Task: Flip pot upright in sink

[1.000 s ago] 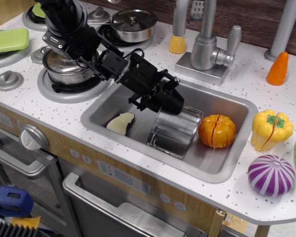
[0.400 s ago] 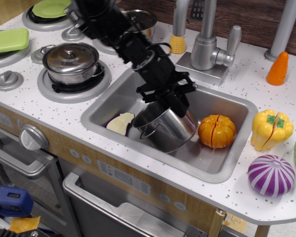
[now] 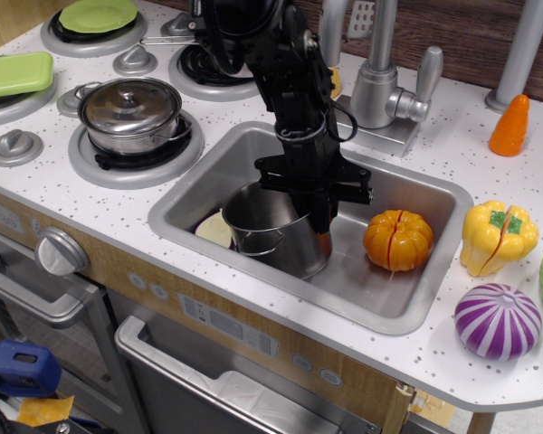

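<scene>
The shiny lidless steel pot [image 3: 270,231] stands nearly upright in the grey sink [image 3: 389,298], its open mouth facing up and a small loop handle toward the front. My black gripper [image 3: 318,217] reaches down from above and is shut on the pot's right rim, one finger inside and one outside. The arm rises toward the back of the counter. The orange pumpkin [image 3: 397,240] sits just right of the pot in the sink.
A pale eggplant slice [image 3: 214,229] lies in the sink left of the pot, partly hidden. A lidded steel pot [image 3: 131,109] sits on the left burner. The faucet [image 3: 377,86] stands behind the sink. A yellow pepper [image 3: 497,237], purple onion [image 3: 496,320] and carrot [image 3: 509,126] lie at the right.
The pot has gone from lying on its side to nearly upright, turned by my gripper. The arm has swung from the left to above the sink's middle.
</scene>
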